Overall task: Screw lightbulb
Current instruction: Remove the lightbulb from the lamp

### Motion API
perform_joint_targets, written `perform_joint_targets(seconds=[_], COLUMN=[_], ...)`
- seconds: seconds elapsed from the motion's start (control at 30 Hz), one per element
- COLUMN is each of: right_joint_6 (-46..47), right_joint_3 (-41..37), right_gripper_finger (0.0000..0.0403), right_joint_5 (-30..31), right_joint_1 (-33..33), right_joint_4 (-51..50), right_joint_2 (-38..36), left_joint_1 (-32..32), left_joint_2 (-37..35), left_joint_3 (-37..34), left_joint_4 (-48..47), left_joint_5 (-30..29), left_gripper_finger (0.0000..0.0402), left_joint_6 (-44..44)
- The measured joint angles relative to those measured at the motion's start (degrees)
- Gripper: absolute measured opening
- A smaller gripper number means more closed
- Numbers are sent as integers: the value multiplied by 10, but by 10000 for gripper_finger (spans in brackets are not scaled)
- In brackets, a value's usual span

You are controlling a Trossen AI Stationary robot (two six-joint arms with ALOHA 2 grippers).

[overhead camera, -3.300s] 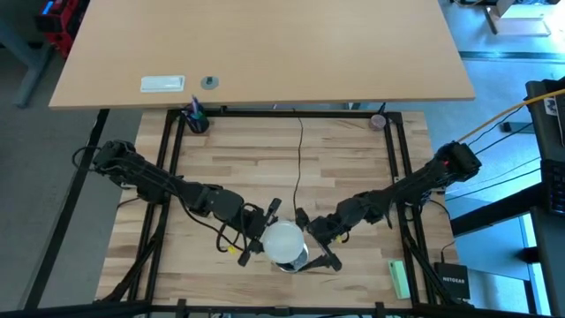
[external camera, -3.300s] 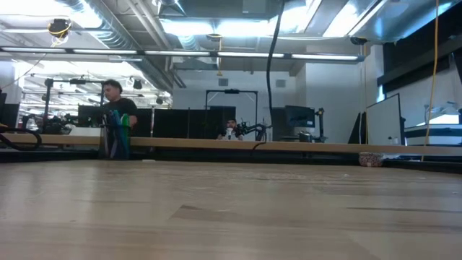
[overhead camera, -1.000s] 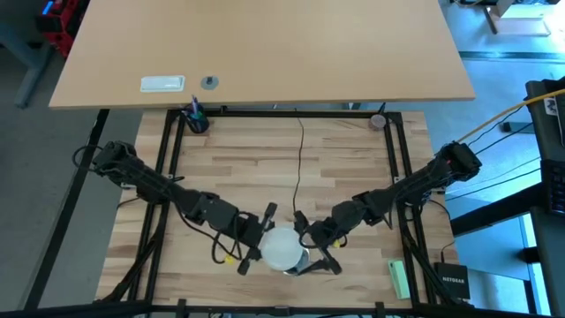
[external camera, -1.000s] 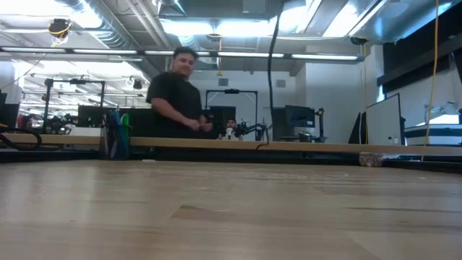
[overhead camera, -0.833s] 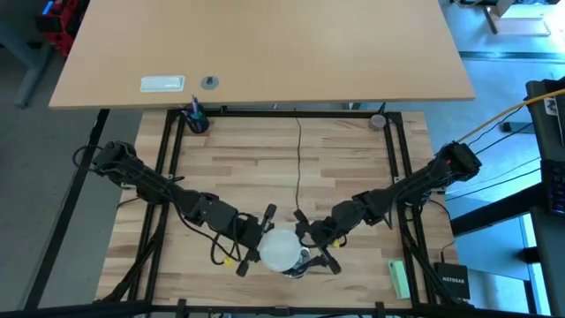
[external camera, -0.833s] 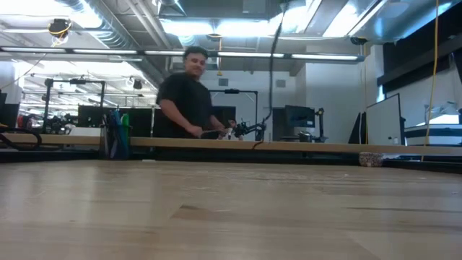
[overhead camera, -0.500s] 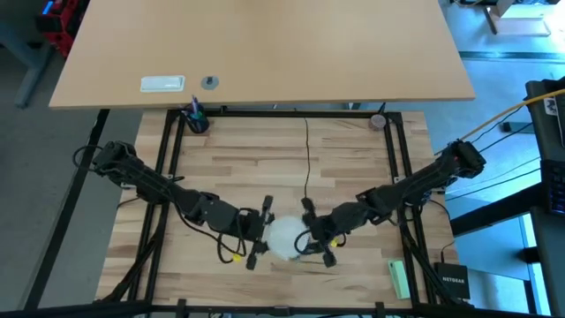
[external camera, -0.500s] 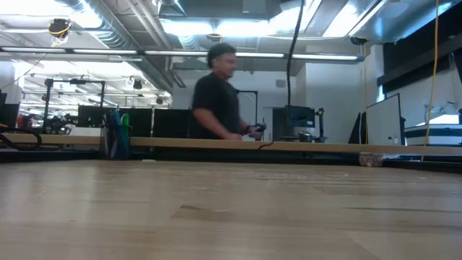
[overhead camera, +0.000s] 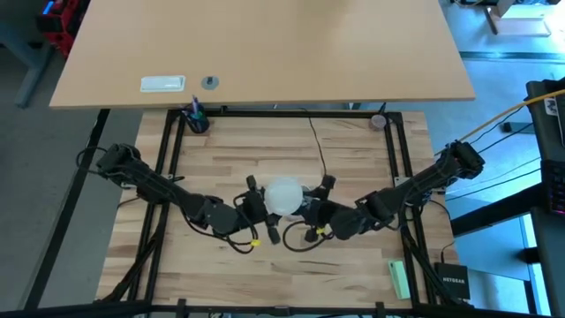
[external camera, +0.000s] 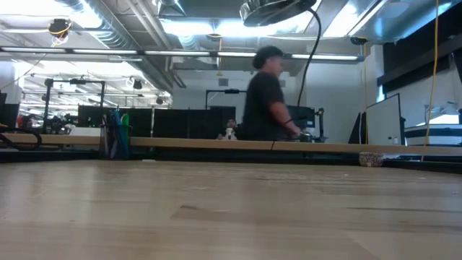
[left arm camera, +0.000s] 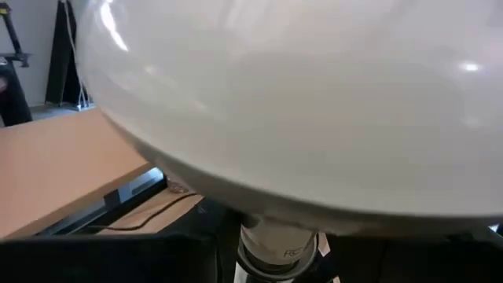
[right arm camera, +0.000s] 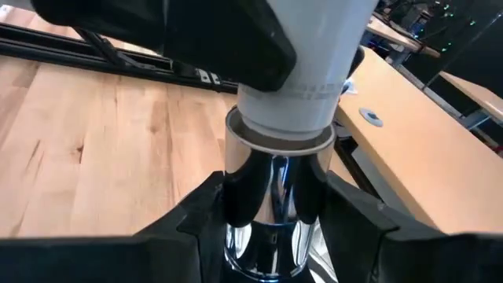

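Worktable: the pale butcher-block wooden table (overhead camera: 353, 150) lies under both arms; the bulb and socket are held above its middle, toward the near edge, not resting on it.
Biggest risk: cross-threading, in my judgement. The bulb neck sits in the socket mouth, and if the two grippers are not on one axis, a turn could jam the threads or pop the bulb out.
Next risk: slipping. The dome is smooth and rounded, so a twist may spin the fingers on it instead of turning the bulb.
Lesser risk: the thin black cord (overhead camera: 316, 141) trails from the socket toward the far edge of the table; winding could tug the socket askew.
Lightbulb: the frosted white rounded-dome lightbulb (overhead camera: 283, 195) is between the two grippers; a glossy dome with soft highlights, narrowing to a pale grey-white neck (right arm camera: 302, 75) with faint printing.
Socket: the polished silver metal cylindrical socket (right arm camera: 271, 206) meets the neck, a thin rim ring at the joint; how deep the base sits I cannot tell.
Left gripper: the left gripper (overhead camera: 258, 210) holds the bulb, its fingers pinching the bulb.
Right gripper: the right gripper (right arm camera: 275, 224) has its dark fingers (right arm camera: 200, 216) pressed on either side of the socket.
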Motion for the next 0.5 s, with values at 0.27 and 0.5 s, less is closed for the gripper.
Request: perform_joint_targets(seconds=[0.27,0.5], right_joint_6=[2,61], right_joint_3=[4,-6], right_gripper_finger=[268,357], right_joint_5=[-119,-210], right_joint_1=[-3,14], right_joint_4=[-29,-138], right_joint_2=[-13,-53], left_joint_1=[-10,-12], left_joint_2=[4,-7], left_joint_3=[-4,-3], left_joint_4=[-16,-67], left_joint_5=[2,0], left_gripper_finger=[133,133], left_joint_6=[45,39])
